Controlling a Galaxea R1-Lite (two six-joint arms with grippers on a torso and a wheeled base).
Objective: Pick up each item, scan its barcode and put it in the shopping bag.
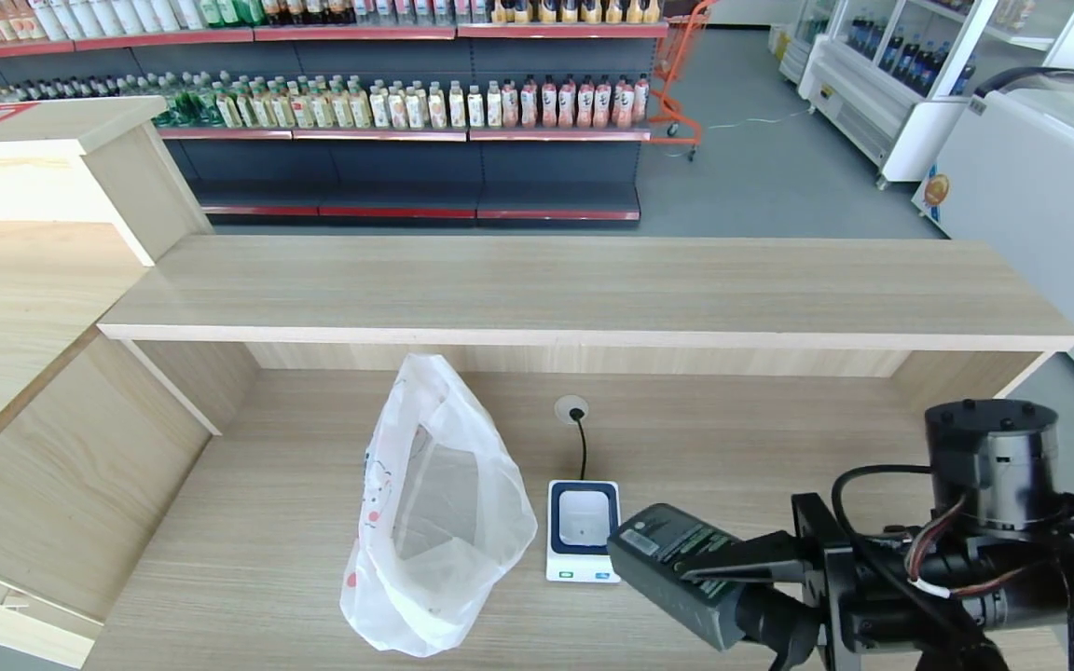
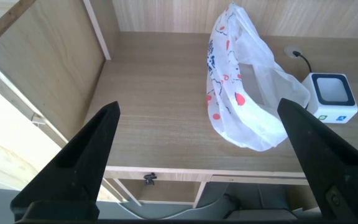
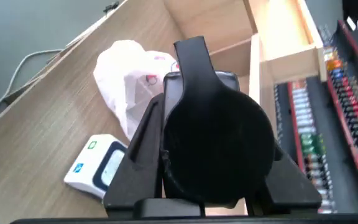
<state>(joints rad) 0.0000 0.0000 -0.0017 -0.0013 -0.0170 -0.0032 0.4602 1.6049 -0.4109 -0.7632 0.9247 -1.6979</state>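
Note:
My right gripper (image 1: 719, 578) is shut on a dark grey boxy item (image 1: 663, 559) with a small label, held just right of the barcode scanner (image 1: 583, 529) and well above the desk. In the right wrist view the item (image 3: 219, 149) sits between the black fingers (image 3: 191, 53), with the scanner (image 3: 101, 169) and the bag (image 3: 132, 78) beyond it. The white plastic shopping bag (image 1: 434, 522) stands open-mouthed left of the scanner. My left gripper (image 2: 197, 109) hangs open and holds nothing, over the desk's near edge, with the bag (image 2: 241, 93) and scanner (image 2: 331, 93) ahead of it.
A raised wooden counter ledge (image 1: 584, 289) runs along the back of the lower desk (image 1: 267, 522). The scanner's cable goes into a round hole (image 1: 571, 408). A side counter (image 1: 24, 308) walls the left. Shelves and freezers stand in the shop behind.

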